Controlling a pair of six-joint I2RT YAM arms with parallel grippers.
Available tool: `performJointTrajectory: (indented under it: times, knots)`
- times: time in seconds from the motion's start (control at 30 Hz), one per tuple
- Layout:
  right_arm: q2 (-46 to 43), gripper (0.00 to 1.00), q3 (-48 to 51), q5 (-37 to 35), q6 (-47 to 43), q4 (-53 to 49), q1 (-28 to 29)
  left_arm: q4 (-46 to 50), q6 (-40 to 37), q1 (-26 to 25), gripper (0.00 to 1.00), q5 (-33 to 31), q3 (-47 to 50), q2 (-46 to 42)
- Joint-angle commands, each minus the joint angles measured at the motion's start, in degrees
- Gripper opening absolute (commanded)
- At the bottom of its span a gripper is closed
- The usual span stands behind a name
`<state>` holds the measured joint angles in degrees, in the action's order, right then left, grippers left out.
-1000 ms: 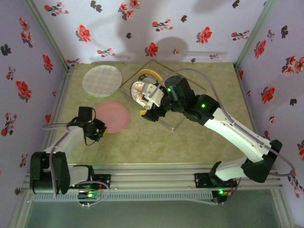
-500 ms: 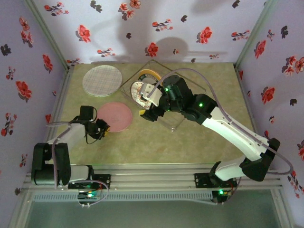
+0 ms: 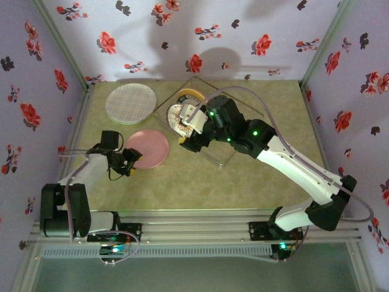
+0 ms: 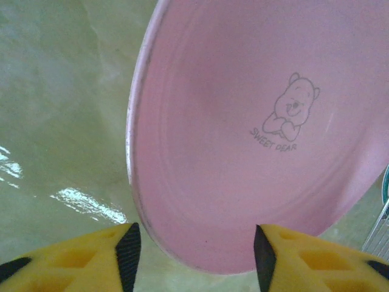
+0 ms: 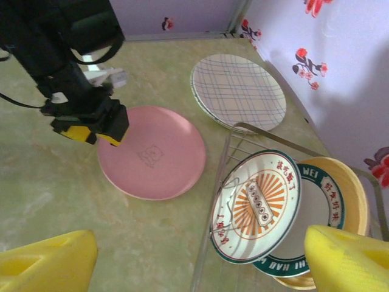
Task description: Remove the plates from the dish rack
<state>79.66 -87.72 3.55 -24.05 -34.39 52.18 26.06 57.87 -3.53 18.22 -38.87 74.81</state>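
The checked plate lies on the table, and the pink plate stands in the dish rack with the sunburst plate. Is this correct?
Not quite: the pink plate lies on the table, outside the dish rack, as the right wrist view shows. The checked plate is on the table and the sunburst plate stands in the rack.

The pink plate [image 5: 152,159] is showing a bear outline; the white plate [image 5: 238,91], grid lines; the green-rimmed plate [image 5: 258,201], an orange sunburst.
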Motion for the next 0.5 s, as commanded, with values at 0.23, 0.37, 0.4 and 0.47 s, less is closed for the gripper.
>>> performJointTrajectory:
  times: [0.23, 0.37, 0.4, 0.47]
  knots:
    - [3.2, 0.94, -6.9, -13.3, -0.1, 0.4, -1.5, 10.4, -2.9, -0.8, 0.68, -3.9, -7.5, -4.9]
    - [6.5, 0.94, -11.5, -15.6, 3.4, -2.8, -5.2, 14.7, -2.8, -1.7, 0.71, -6.9, -10.7, -8.4]
    - [7.5, 0.94, -12.7, -15.7, 4.7, -3.7, -6.5, 15.9, -3.0, -2.0, 0.71, -8.1, -11.9, -9.6]
    - [10.1, 0.94, -15.6, -15.4, 6.9, -6.5, -9.1, 18.3, -3.4, -2.6, 0.72, -10.4, -14.3, -11.6]
